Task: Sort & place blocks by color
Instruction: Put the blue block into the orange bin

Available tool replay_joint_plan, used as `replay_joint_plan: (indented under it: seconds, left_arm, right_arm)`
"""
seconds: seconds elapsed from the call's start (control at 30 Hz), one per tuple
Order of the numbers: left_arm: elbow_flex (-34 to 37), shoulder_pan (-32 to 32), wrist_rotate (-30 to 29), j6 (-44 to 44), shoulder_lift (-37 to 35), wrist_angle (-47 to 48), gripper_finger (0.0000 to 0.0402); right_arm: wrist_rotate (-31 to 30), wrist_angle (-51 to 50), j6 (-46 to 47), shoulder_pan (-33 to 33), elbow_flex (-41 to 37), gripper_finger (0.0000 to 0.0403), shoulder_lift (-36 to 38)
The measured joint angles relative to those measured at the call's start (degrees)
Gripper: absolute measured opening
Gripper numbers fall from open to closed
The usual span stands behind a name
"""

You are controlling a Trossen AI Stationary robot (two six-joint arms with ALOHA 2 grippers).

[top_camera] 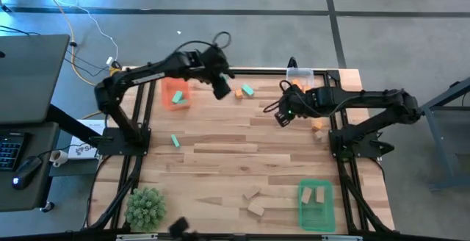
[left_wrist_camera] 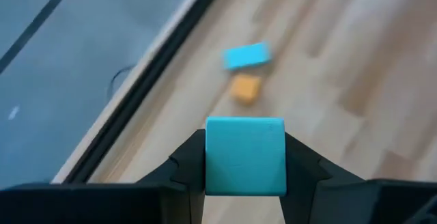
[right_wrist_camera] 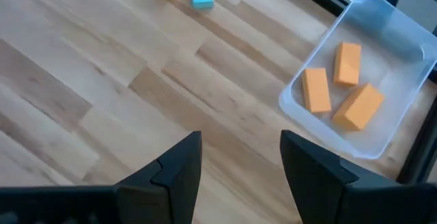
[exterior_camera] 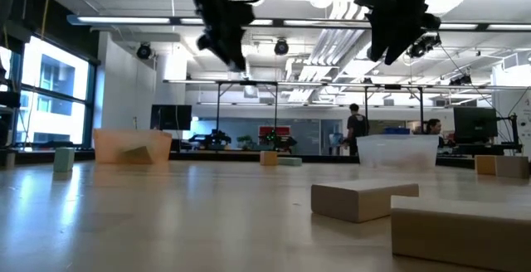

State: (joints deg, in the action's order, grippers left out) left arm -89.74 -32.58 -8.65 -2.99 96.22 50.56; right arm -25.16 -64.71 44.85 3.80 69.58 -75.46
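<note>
My left gripper [top_camera: 222,88] hangs high over the far middle of the table, shut on a teal block [left_wrist_camera: 246,156]. Below it, an orange block [left_wrist_camera: 244,87] and a teal block [left_wrist_camera: 246,55] lie side by side on the wood. My right gripper [right_wrist_camera: 240,149] stands open with nothing between its fingers, raised above the table beside the clear tray [right_wrist_camera: 403,43], which holds three orange blocks [right_wrist_camera: 345,91]. The orange tray [top_camera: 176,92] holds a teal block. The green tray [top_camera: 316,203] holds tan blocks. My left gripper pinches the teal block by two opposite side faces [left_wrist_camera: 213,162], one dark finger [left_wrist_camera: 186,168] on each side. The fingers slant downward from above. The block is lifted clear of the table, its broad face toward the wrist camera.
A teal block [top_camera: 175,140] lies on the left part of the table and an orange one [top_camera: 317,126] on the right, near the right arm. Two tan blocks [top_camera: 254,200] lie near the front edge. A spiky green plant [top_camera: 145,208] stands at the near left corner.
</note>
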Motion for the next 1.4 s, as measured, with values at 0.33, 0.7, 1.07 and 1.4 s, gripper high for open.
replay_joint_plan:
  seconds: [0.33, 0.7, 1.07, 1.4]
  left_arm:
    - [13.9, -7.12, -6.38, -14.6, -9.37, 4.52, 0.0106]
    - [24.73, -4.51, -7.16, -30.35, -10.4, 7.11, 0.0106]
    - [34.18, -6.98, -11.54, -36.32, -10.36, 4.47, 0.0106]
    - [36.81, -8.89, -11.93, -36.11, -10.31, 2.68, 0.0158]
  right_arm:
    - [3.4, 5.25, -11.85, 6.52, 0.0, 0.0186, 0.0]
    - [7.94, 10.1, -18.17, 10.92, 0.0, 0.0186, -0.02]
    - [8.0, 10.17, -19.86, 10.97, 0.0, 0.0186, -0.02]
    - [9.12, 10.16, -19.86, 10.95, 0.0, 0.0186, -0.04]
